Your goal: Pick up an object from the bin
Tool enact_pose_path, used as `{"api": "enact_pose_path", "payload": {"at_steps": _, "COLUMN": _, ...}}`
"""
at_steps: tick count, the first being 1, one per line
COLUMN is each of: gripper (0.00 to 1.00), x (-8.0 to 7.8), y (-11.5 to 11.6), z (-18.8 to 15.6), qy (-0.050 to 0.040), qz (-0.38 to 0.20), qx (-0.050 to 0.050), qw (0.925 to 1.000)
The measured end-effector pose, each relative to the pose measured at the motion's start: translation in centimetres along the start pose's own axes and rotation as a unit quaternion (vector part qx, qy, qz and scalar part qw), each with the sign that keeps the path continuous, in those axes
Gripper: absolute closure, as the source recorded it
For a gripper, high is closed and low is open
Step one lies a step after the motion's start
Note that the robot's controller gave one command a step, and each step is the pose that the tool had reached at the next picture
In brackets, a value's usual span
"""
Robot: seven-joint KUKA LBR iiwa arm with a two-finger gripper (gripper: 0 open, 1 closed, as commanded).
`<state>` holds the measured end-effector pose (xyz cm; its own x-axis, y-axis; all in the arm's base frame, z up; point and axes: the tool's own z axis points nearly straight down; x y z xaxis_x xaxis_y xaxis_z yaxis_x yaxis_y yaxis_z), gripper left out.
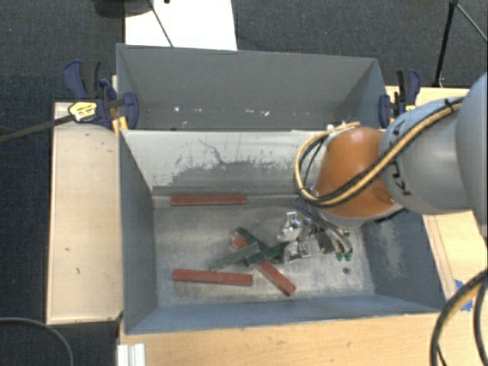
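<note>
Gripper (299, 241) low over the floor of the grey metal bin (229, 97), right of centre, as we look down from the camera above. Its metal tip is a small tangle of bright and dark parts, and we cannot tell how far open it stands or whether it has hold of anything. The orange wrist cover (351, 174), looped with yellow and black cables, hides where the tool joins the arm, and the grey arm (442, 158) is cut off at the right.

Just left of the gripper, touching or nearly so, lies a small heap. In it are dark green strips (248, 252) crossed over one another, a short red-brown stick (276, 277) slanting toward the front wall, and a red scrap (240, 242) half covered at the heap's left. We cannot make out where the green strips end beside the tip.

Well apart lie a rear stick (208, 199) along the foot of the back wall and a front stick (212, 278) near the front left.
</note>
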<state>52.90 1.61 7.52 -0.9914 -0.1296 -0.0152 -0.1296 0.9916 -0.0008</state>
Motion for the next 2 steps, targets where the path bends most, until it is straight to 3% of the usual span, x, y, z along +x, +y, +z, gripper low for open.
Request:
{"api": "enact_pose_path", "payload": {"at_steps": 1, "gripper": 1.00, "x": 0.0, "y": 0.0, "z": 0.0, "qy": 0.0000, "qz": 0.000, "qx": 0.000, "qw": 1.0000}}
{"api": "enact_pose_path", "payload": {"at_steps": 2, "gripper": 1.00, "x": -0.2, "y": -0.7, "z": -15.5, "qy": 0.0052, "qz": 0.009, "qx": 0.000, "qw": 0.9999}}
